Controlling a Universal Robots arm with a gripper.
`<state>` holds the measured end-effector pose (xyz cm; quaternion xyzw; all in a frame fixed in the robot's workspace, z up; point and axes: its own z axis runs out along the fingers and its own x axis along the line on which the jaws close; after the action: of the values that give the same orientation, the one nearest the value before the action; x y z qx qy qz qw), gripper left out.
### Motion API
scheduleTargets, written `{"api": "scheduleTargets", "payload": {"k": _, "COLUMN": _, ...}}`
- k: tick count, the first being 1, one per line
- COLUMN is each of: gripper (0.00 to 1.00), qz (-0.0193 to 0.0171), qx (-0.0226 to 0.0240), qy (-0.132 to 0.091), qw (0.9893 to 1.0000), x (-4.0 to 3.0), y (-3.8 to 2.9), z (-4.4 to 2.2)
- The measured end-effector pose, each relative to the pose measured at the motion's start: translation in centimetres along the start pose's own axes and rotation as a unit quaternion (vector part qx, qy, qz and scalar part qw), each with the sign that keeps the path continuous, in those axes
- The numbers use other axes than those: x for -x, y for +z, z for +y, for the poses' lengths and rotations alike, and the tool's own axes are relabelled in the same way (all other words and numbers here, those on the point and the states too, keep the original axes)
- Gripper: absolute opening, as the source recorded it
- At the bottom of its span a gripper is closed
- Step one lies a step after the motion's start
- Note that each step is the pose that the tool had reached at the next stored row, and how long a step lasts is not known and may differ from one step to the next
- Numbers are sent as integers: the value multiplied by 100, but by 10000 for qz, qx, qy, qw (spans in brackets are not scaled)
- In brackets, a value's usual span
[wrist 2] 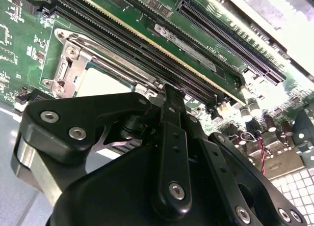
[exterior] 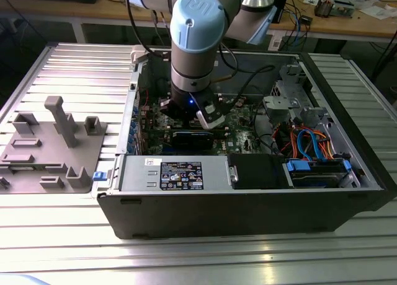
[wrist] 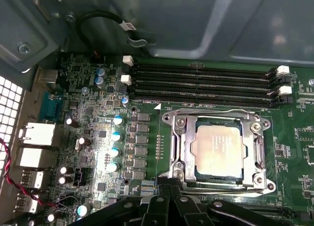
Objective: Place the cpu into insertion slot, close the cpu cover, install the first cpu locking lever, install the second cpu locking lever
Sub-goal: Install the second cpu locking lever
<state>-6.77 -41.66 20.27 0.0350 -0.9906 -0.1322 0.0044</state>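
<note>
Here the gripper (wrist 2: 169, 91) is down inside the open computer case (exterior: 248, 217), its black fingers (wrist 2: 172, 137) drawn together into a narrow pair with no gap visible between the tips and nothing held between them. In the second wrist view the tips sit just at the edge of the insertion slot (wrist 2: 83, 69), right beside the silvery frame; whether they actually touch the metal cannot be told.

The first wrist view looks straight down on the green motherboard (wrist: 88, 137). The cpu (wrist: 218, 150) lies flat in the insertion slot (wrist: 218, 152), its pale metal top showing through the square window of the cpu cover (wrist: 184, 147), which is folded down over it. A thin wire locking lever (wrist: 211, 109) runs along the frame's 12 o'clock edge, and another wire bar lies along the 6 o'clock edge; whether either is hooked home cannot be told. The finger tips (wrist: 169, 186) show at about 7 o'clock from the cpu, near the socket's corner. Long black memory slots (wrist: 201, 83) run at 12 o'clock of the socket, and a row of blue-topped capacitors (wrist: 115, 142) stands at 9 o'clock.

The exterior view adds the arm (exterior: 195, 43) reaching down into the case, a grey parts fixture (exterior: 49, 149) on the slatted table (exterior: 198, 260) at the exterior view's left, and the power-supply box (exterior: 167, 173) along the near wall.
</note>
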Motion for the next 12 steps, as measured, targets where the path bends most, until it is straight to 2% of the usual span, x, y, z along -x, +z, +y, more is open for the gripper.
{"api": "scheduleTargets", "payload": {"k": 7, "gripper": 11, "qz": -4, "qx": 67, "qy": -1, "qw": 10000, "x": -12, "y": 26, "z": 2}}
{"api": "scheduleTargets", "payload": {"k": 12, "gripper": 11, "qz": -10, "qx": 147, "qy": -2, "qw": 9999, "x": -29, "y": 53, "z": 11}}
